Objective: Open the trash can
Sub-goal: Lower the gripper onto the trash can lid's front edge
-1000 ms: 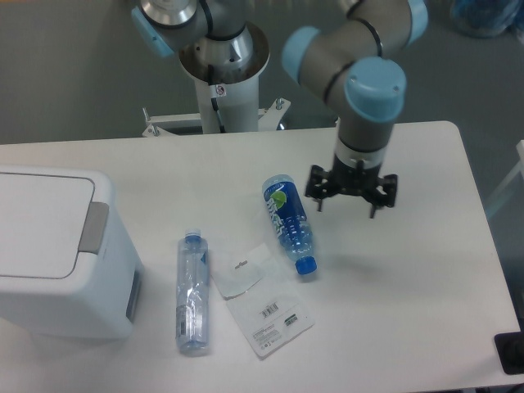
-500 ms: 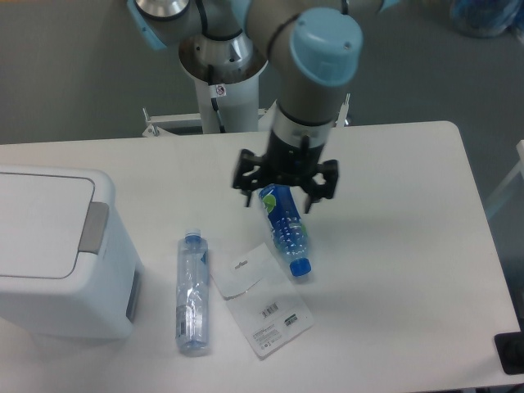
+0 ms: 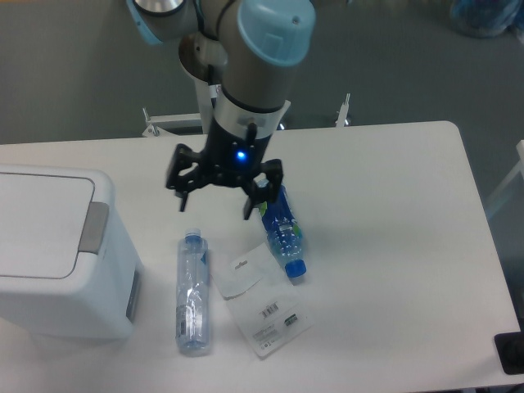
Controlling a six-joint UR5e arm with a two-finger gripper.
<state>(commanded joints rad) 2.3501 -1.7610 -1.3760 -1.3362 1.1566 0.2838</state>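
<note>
1. My black two-finger gripper [image 3: 216,195] has moved a long way to the left. A second ago it hung over the right part of the white table [image 3: 393,246]. Half a second ago it was above the blue plastic bottle with the blue cap [image 3: 283,232]. Now it sits past that bottle, up in the air, between it and the bin.

2. My fingers are spread apart and hold nothing. A small blue light shines on my wrist now.

3. The big white boxy plastic trash can with rounded corners [image 3: 57,254] stands at the left edge of the table. Its flat white lid [image 3: 37,225] is down and shut. The grey push tab [image 3: 92,228] sits on the lid's right side, the side that faces me. The bin has not moved at all.

4. Nothing else has moved either, except the blue bottle, which has rolled slightly to the left. The clear plastic bottle [image 3: 191,292] lies flat just right of the bin. The white plastic packet with a barcode [image 3: 255,303] lies between the two bottles.

5. What this means: I think I am on my way to the bin, but I am not there yet. The tab is a good way off to my left and lower down. I have touched nothing, so the job has not really started.

6. Next I guess I must keep going left, come down, and press that grey tab so the lid pops up.
</note>
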